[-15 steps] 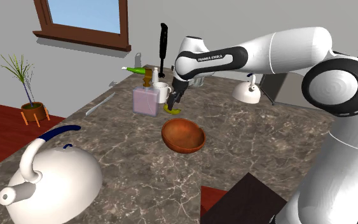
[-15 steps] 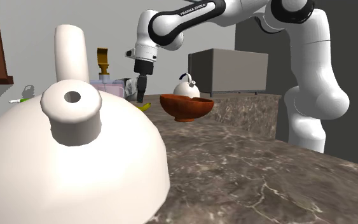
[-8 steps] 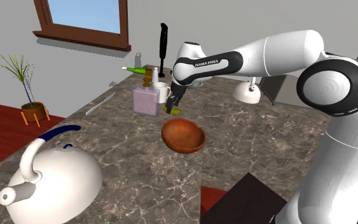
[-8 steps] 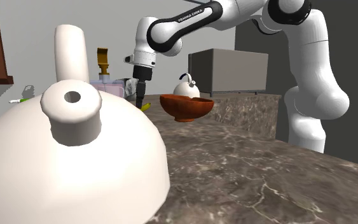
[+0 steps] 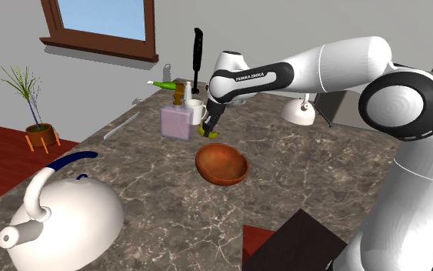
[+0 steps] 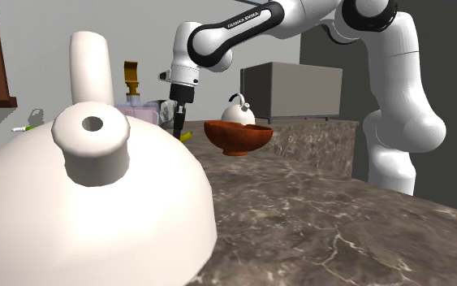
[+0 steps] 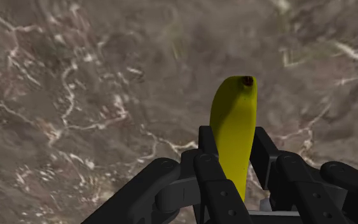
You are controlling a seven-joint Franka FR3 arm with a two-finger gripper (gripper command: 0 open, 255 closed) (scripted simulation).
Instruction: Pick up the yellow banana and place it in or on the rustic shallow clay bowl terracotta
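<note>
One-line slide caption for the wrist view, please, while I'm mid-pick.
Black gripper shut on the yellow banana, seen against the brown marbled countertop.

Banana [image 7: 233, 127]: yellow with a greenish cast, dark brown tip. Bowl [image 5: 221, 164]: plain reddish-brown. Countertop [image 7: 75, 95]: grey-brown marble pattern with white veins; large kettle [image 5: 68, 223]: white, handle partly blue.

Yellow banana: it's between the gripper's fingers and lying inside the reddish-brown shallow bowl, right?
Not inside the bowl. The yellow banana is between the fingers of the black gripper, but it lies on the brown marbled countertop, as the wrist view shows. The reddish-brown shallow bowl stands beside it.
</note>
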